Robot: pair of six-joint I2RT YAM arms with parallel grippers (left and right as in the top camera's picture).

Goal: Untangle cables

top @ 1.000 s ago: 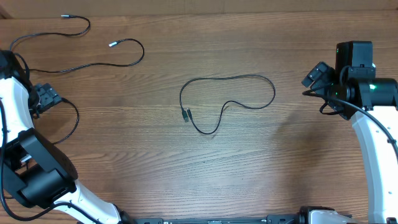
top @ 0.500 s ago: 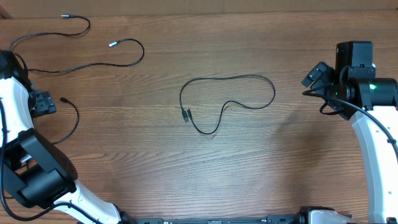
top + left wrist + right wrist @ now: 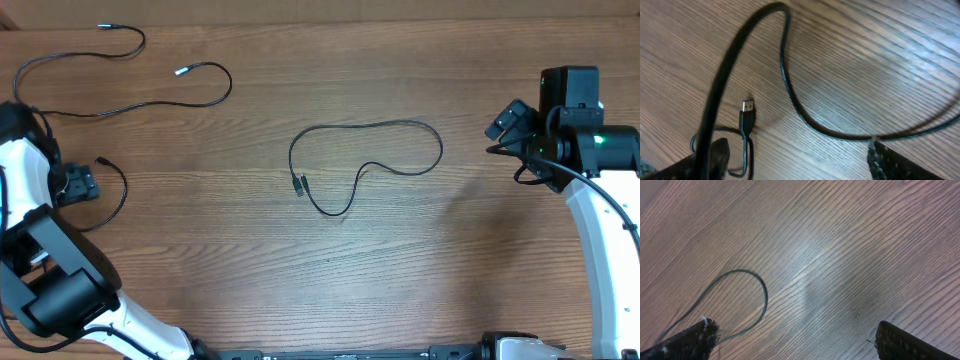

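Three black cables lie loose on the wooden table. The looped cable sits mid-table. Far left of it, the left gripper has its fingers spread wide. The short cable curls by one finger, USB plug free; contact unclear. The long cable lies up-left of the loop. Right of the loop, the right gripper also has its fingers spread, over wood.
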